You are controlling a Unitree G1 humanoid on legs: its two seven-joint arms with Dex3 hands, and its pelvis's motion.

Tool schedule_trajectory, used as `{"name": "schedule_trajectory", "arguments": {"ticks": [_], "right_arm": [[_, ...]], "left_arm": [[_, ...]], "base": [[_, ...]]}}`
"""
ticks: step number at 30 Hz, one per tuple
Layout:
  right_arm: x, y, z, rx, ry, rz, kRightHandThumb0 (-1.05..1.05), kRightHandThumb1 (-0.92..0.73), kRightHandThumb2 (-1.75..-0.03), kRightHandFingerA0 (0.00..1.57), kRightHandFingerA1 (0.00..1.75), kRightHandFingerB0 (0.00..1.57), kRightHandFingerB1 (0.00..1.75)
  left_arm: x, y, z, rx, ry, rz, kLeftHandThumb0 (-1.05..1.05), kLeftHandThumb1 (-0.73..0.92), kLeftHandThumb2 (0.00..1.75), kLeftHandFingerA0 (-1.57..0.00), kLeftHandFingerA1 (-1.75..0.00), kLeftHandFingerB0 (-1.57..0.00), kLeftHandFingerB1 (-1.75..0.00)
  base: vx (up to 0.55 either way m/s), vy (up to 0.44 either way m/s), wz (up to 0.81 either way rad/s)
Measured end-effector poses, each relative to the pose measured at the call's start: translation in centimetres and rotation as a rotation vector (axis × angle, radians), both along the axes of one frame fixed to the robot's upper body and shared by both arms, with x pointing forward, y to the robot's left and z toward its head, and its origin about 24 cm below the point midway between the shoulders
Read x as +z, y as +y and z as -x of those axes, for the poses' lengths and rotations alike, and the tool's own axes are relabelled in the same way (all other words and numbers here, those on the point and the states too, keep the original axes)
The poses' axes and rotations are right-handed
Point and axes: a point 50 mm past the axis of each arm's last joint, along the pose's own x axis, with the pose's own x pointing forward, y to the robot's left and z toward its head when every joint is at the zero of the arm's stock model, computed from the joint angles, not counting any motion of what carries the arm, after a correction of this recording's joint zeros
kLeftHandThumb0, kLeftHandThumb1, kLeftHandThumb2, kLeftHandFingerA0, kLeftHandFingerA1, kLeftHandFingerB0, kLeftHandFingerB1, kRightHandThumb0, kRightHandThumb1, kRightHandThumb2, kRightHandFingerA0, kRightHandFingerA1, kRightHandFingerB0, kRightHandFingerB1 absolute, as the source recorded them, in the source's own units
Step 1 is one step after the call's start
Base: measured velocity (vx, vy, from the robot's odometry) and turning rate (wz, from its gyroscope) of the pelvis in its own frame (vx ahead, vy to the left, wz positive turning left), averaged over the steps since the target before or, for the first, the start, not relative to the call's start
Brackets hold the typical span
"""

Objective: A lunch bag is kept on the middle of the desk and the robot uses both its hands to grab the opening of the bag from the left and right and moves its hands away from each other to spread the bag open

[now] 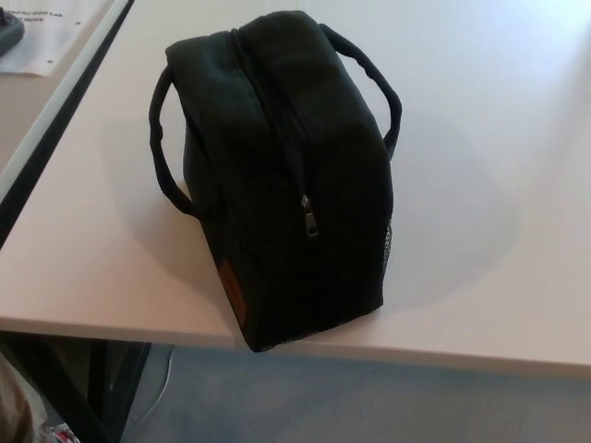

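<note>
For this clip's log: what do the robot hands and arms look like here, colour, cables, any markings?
Nothing to log: neither robot hand nor any arm is in the head view at this moment. The picture shows mainly the black lunch bag with its zip undone, standing on the pale desk, its near end at the desk's front edge. Their look cannot be judged from this frame.

The lunch bag [277,157] is made of black matt cloth, soft and slightly fuzzy in look. Its zip pull [311,218] is finished in dull dark metal (a faint sheen is caught on it). A small brown patch [233,281], leather-like, is sewn low on the side. The bench [480,277] is surfaced in smooth pale laminate with a low gloss.
</note>
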Motion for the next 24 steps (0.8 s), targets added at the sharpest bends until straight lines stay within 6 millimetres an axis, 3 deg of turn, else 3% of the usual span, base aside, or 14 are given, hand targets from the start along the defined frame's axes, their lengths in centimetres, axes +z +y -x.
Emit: {"name": "schedule_trajectory", "arguments": {"ticks": [2, 3, 5, 6, 7, 8, 9, 13, 14, 15, 24], "right_arm": [[-0.3, 0.6, 0.6, 0.010, 0.029, -0.020, -0.34, -0.60, -1.14, 0.00, 0.49, 0.00, 0.49], [-0.3, 0.8, 0.8, 0.012, 0.037, -0.028, -0.34, -0.60, -1.14, 0.00, 0.49, 0.00, 0.49], [-0.5, 1.1, 1.1, 0.015, 0.055, -0.040, -0.34, -0.60, -1.14, 0.00, 0.49, 0.00, 0.49], [-0.6, 1.3, 1.3, 0.017, 0.068, -0.047, -0.34, -0.60, -1.14, 0.00, 0.49, 0.00, 0.49], [-0.6, 1.4, 1.5, 0.018, 0.078, -0.053, -0.34, -0.60, -1.14, 0.00, 0.49, 0.00, 0.49], [-0.7, 1.6, 1.7, 0.020, 0.091, -0.061, -0.34, -0.60, -1.14, 0.00, 0.49, 0.00, 0.49], [-0.8, 1.7, 1.8, 0.021, 0.100, -0.066, -0.34, -0.60, -1.14, 0.00, 0.49, 0.00, 0.49], [-0.9, 2.0, 2.2, 0.026, 0.131, -0.081, -0.34, -0.60, -1.14, 0.00, 0.49, 0.00, 0.49], [-0.9, 2.0, 2.2, 0.025, 0.137, -0.085, -0.65, -0.91, -0.66, 0.18, 0.34, 0.09, 0.25], [-1.0, 2.1, 2.3, 0.024, 0.143, -0.089, -0.34, -0.60, -1.14, 0.00, 0.49, 0.00, 0.49], [-0.7, 2.5, 2.5, 0.025, 0.195, -0.127, -0.34, -0.61, -1.14, 0.00, 0.49, 0.00, 0.49]], "left_arm": [[-0.2, -0.3, 0.5, 0.002, 0.043, 0.034, -0.65, 0.75, 1.06, -0.05, -0.43, 0.00, -0.40], [-0.3, -0.3, 0.6, 0.005, 0.056, 0.044, -0.31, 0.66, 1.18, 0.00, -0.49, 0.00, -0.48], [-0.3, -0.3, 0.7, 0.010, 0.078, 0.060, -0.31, 0.66, 1.18, 0.00, -0.49, 0.00, -0.48], [-0.4, -0.4, 0.8, 0.015, 0.091, 0.073, -0.63, 0.74, 1.07, -0.07, -0.45, -0.01, -0.40], [-0.4, -0.4, 0.8, 0.017, 0.101, 0.084, -0.60, 0.92, 0.74, -0.13, -0.31, -0.11, -0.29], [-0.5, -0.3, 0.9, 0.023, 0.116, 0.096, -0.60, 0.92, 0.74, -0.13, -0.31, -0.11, -0.29], [-0.5, -0.3, 0.9, 0.028, 0.127, 0.104, -0.69, 0.75, 1.05, -0.08, -0.45, 0.00, -0.39], [-0.6, -0.1, 1.0, 0.044, 0.168, 0.133, -0.67, 0.74, 1.04, -0.08, -0.44, 0.00, -0.38], [-0.6, -0.1, 1.0, 0.047, 0.176, 0.140, -0.62, 0.74, 1.06, -0.06, -0.45, -0.01, -0.39], [-0.6, 0.0, 1.0, 0.051, 0.184, 0.146, -0.66, 0.76, 1.07, -0.03, -0.43, 0.00, -0.37], [-0.6, 0.6, 1.0, 0.078, 0.264, 0.211, -0.64, 0.75, 1.07, -0.03, -0.42, -0.02, -0.38]], "base": [[0.00, 0.000, 0.00], [0.00, 0.000, 0.00], [0.00, 0.000, 0.00], [0.00, 0.000, 0.00], [0.00, 0.000, 0.00], [0.00, 0.000, 0.00], [0.00, 0.000, 0.00], [0.00, 0.000, 0.00], [0.00, 0.000, 0.00], [0.00, 0.000, 0.00], [0.00, 0.000, 0.00]]}}
